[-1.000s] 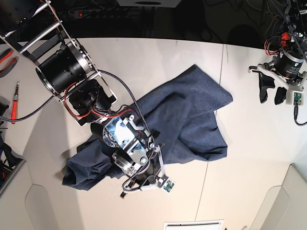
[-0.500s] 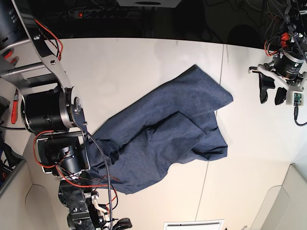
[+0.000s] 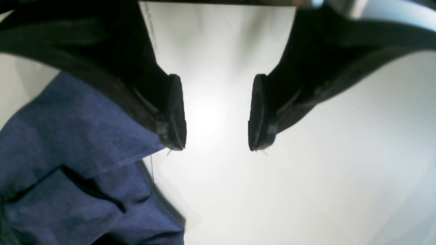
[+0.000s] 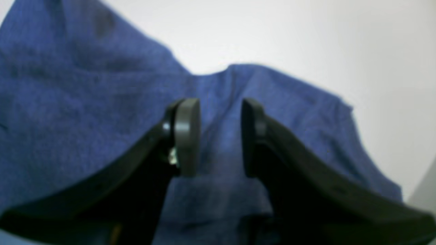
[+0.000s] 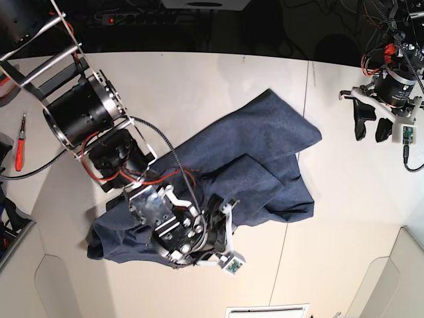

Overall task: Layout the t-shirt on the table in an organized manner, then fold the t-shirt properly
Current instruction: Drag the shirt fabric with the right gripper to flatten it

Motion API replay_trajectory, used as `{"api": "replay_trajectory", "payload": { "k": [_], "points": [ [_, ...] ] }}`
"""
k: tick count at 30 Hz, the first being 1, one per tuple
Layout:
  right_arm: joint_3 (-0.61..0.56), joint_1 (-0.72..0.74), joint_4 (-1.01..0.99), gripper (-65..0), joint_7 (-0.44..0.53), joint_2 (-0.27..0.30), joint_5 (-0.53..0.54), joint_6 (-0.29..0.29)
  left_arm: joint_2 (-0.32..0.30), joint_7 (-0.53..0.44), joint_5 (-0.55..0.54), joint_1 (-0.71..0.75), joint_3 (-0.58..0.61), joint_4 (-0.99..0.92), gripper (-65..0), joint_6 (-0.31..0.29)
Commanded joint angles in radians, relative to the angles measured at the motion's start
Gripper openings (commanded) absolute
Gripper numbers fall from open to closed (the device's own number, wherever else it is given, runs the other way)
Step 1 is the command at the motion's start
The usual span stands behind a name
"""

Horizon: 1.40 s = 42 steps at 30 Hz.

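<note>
The navy t-shirt lies crumpled diagonally across the white table, with folds overlapping and no lettering showing. My right gripper hovers over its lower-left part. In the right wrist view this gripper is open, with blue cloth below the gap and nothing pinched. My left gripper hangs open over bare table at the far right, apart from the shirt. In the left wrist view its fingers stand wide, and a shirt corner lies at the lower left.
A thin dark seam crosses the table right of the shirt. A red-handled tool lies at the left edge. A white slotted panel sits at the front edge. Cables and a power strip run behind the table.
My right gripper has gone from shut to open. Its arm swung out to the front left and came back over the shirt's lower-left part. The left arm has barely moved.
</note>
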Motion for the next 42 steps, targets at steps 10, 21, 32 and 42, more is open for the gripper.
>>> {"api": "replay_trajectory", "payload": {
  "k": [10, 21, 32, 42],
  "points": [
    [-0.009, -0.075, 0.014, -44.6, 0.047, -0.008, -0.123, -0.178, -0.011, -0.018, -0.008, -0.002, -0.006, 0.017, -32.0, 0.0],
    [0.056, -0.097, 0.014, -44.6, 0.043, -0.015, -0.122, -0.251, -0.01, -0.018, -0.008, -0.002, -0.006, 0.017, -32.0, 0.0],
    [0.059, -0.138, 0.014, -65.0, 0.119, -0.017, -0.135, -0.251, -0.011, -0.021, -0.008, -0.002, -0.006, 0.017, -32.0, 0.0],
    [0.059, -0.027, 0.016, -65.0, 0.261, -0.061, -0.232, -0.305, -0.011, -0.037, -0.008, -0.002, -0.006, 0.017, -32.0, 0.0]
  ]
}}
